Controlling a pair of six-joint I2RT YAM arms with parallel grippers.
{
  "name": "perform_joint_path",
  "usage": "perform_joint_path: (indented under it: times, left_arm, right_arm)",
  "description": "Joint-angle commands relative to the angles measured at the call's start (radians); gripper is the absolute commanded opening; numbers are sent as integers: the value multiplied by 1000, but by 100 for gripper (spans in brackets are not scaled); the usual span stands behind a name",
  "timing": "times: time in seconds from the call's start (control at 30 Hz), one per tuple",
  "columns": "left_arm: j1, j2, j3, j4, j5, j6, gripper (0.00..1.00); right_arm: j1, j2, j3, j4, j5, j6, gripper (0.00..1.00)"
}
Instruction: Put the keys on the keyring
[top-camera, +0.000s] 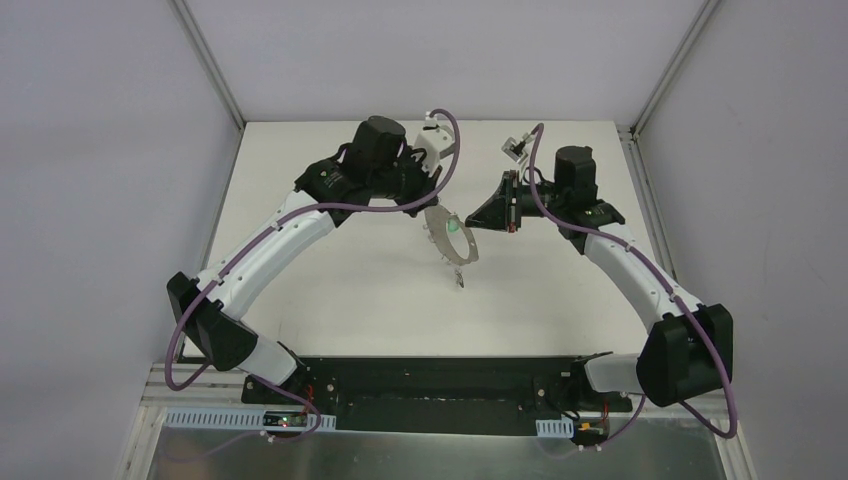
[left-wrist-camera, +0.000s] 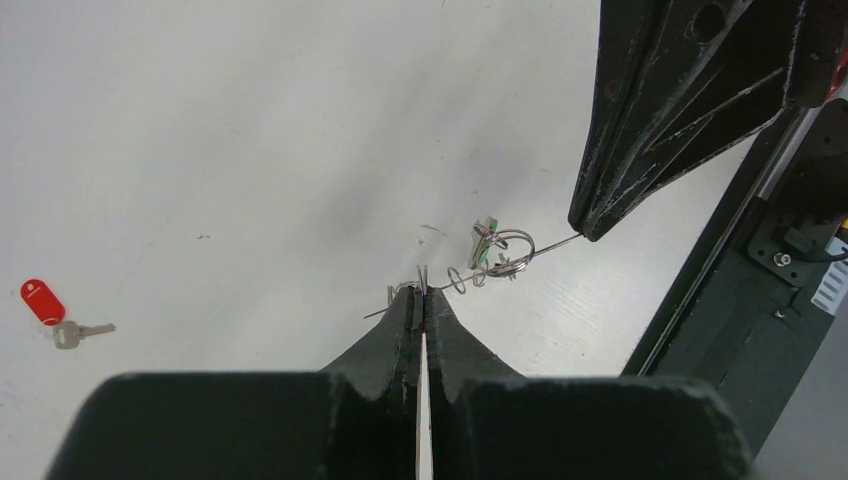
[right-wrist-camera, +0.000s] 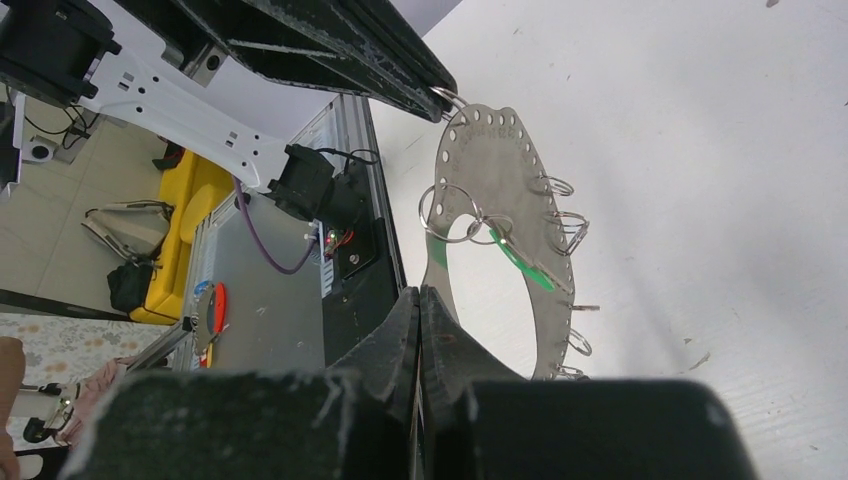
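Note:
The keyring (top-camera: 462, 250) is a flat grey metal hoop with small split rings along its rim, held up over the middle of the table between both arms. My left gripper (top-camera: 432, 208) is shut on its far end, and the left wrist view shows the keyring (left-wrist-camera: 545, 245) edge-on. My right gripper (right-wrist-camera: 420, 292) is shut on the keyring's (right-wrist-camera: 490, 160) inner end. A green key (right-wrist-camera: 525, 265) hangs from one small ring on it. A red key (left-wrist-camera: 45, 302) lies on the table away from both grippers. The black key is not in view.
A black base rail (top-camera: 450, 380) runs along the near table edge. White walls and metal posts close in the left, right and back. Beyond the table edge stands an aluminium frame (right-wrist-camera: 355, 150) with cables.

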Motion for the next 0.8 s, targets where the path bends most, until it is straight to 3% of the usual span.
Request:
perform_joint_path:
  times: [0.0,0.33,0.77]
  left_arm:
    - [-19,-39,-4,26,-17,51,0]
    - [-19,-59,-20,8,-24,124,0]
    - [-31,-35,-17,40,-52,102,0]
  right_arm:
    - [-12,5,-2,78,-34,29,0]
    - [-32,-4,-23,107,-47,45,0]
    - [-34,-6,-50,182,-61,109,0]
